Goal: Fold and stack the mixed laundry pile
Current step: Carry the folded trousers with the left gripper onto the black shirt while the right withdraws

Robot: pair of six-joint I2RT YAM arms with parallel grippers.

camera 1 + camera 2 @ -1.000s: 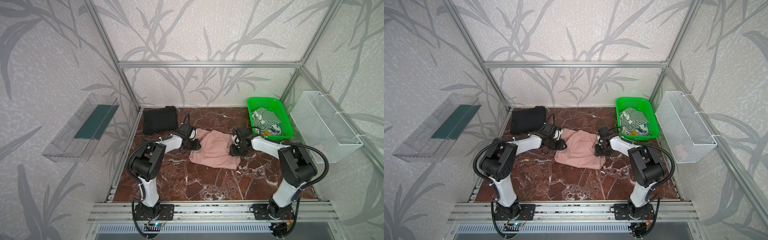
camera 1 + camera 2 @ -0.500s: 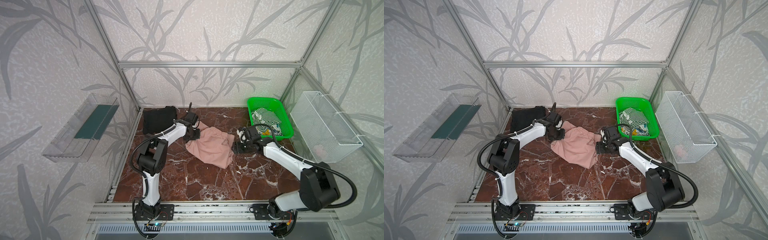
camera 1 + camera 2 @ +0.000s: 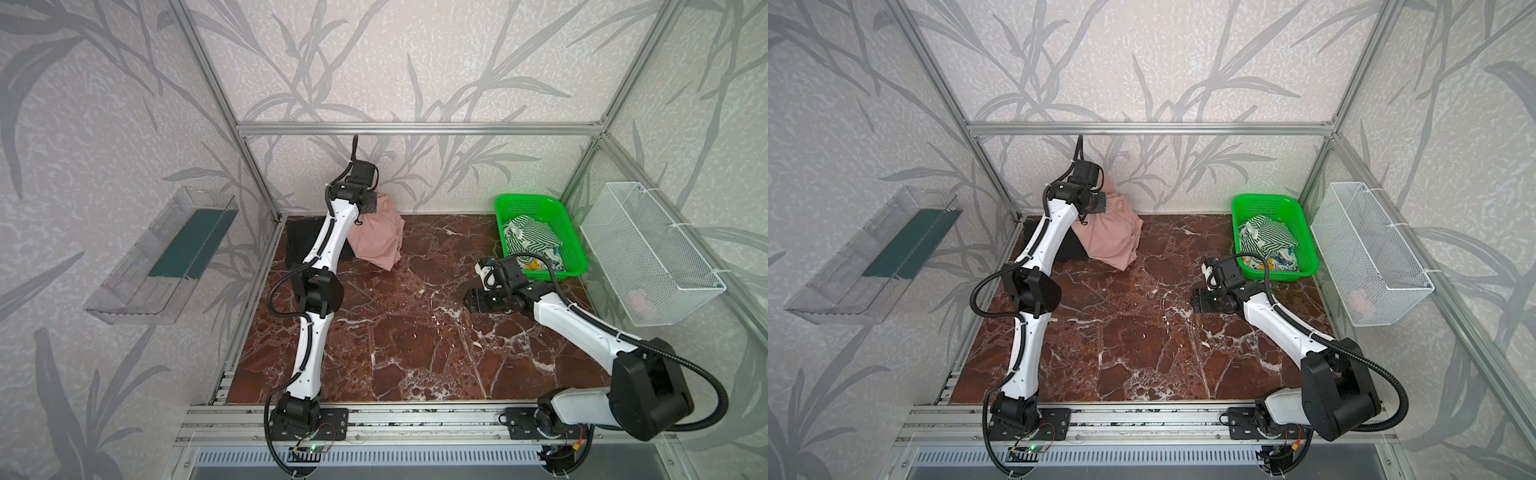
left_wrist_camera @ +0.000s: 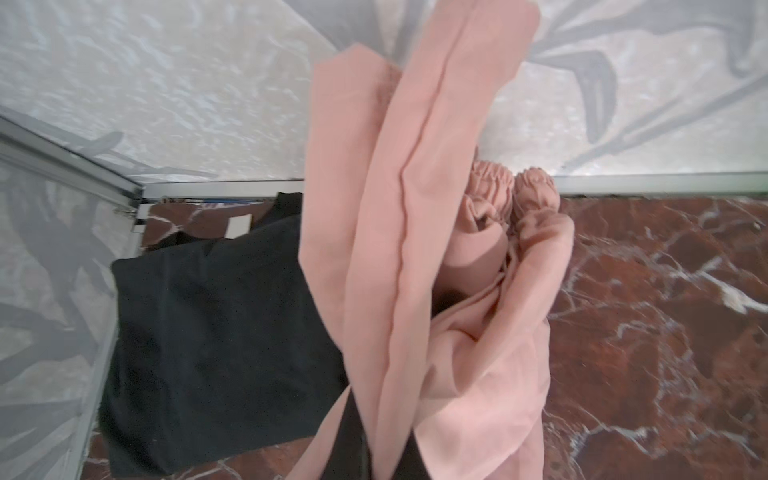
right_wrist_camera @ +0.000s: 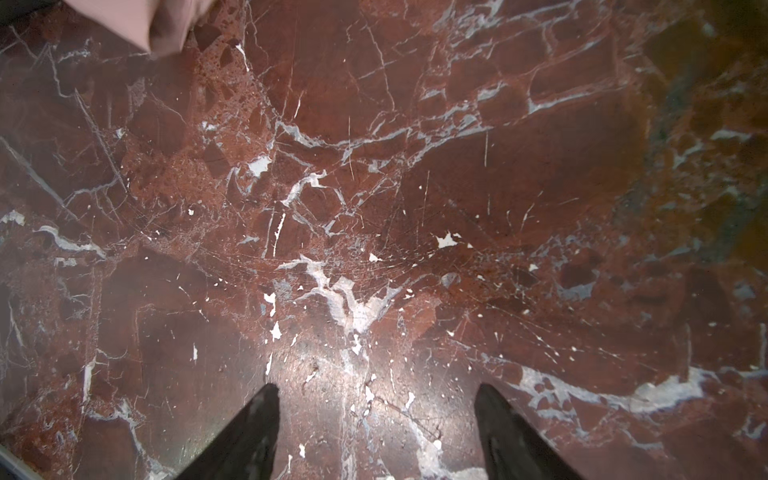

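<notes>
No word, brand or number is legible anywhere in view; the pale neck label (image 4: 239,226) on the black T-shirt (image 4: 216,332), far left, reads blank.

shorts (image 3: 376,243) over T-shirt (image 3: 300,245), back left; basket (image 3: 528,203) back right

My left pincer (image 3: 368,207) holds the pink shorts (image 3: 378,241) up. They hang bunched by the flat black shirt (image 4: 216,332) in the far corner. The striped cloth (image 3: 530,237) and the small colourful piece (image 3: 536,264) lie crumpled in the green basket (image 3: 524,203).
</notes>
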